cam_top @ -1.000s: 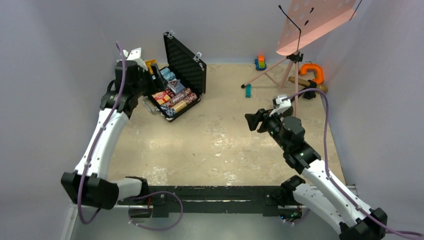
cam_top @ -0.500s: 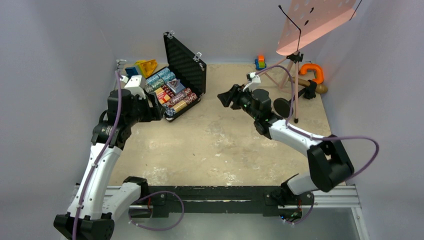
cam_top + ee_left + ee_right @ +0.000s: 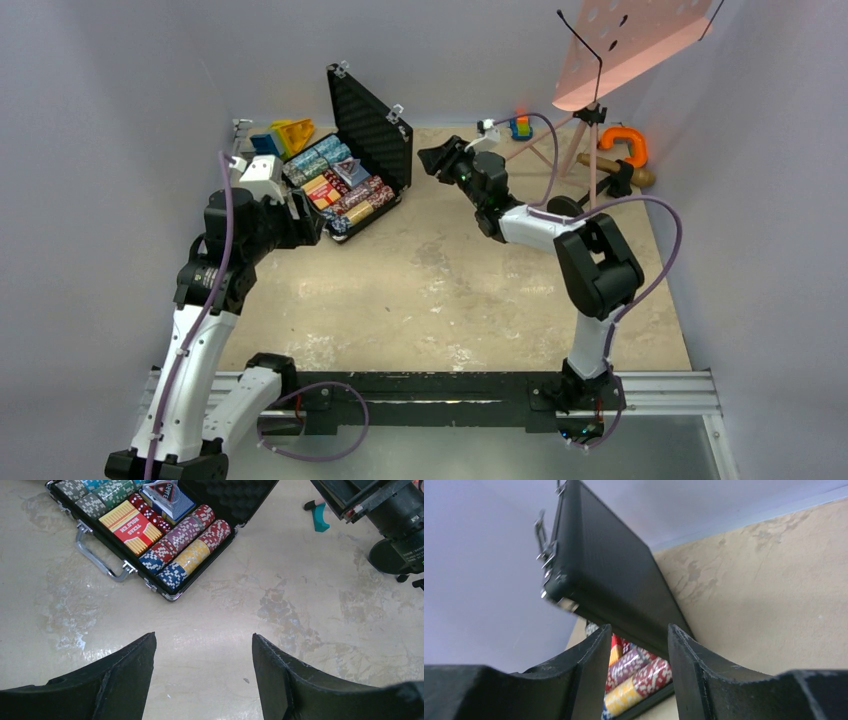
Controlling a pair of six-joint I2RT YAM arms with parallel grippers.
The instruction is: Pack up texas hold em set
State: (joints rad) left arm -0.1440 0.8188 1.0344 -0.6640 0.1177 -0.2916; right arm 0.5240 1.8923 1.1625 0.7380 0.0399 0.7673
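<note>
Matt black briefcase (image 3: 614, 580) with shiny metal handle (image 3: 95, 556) and dimpled foam lining (image 3: 365, 120) — table (image 3: 325, 605) scuffed, faintly glossy.

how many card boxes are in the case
2. A red-and-yellow card box lies in the open case near its handle; a blue card box sits past the red dice, partly covered. More could be hidden.

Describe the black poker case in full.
The case is black, with silver corners, latches and a silver handle. It lies open on the table, back left, lid standing up, lined with ridged dark foam. Its base holds rows of chips, a red card box and red dice.
</note>
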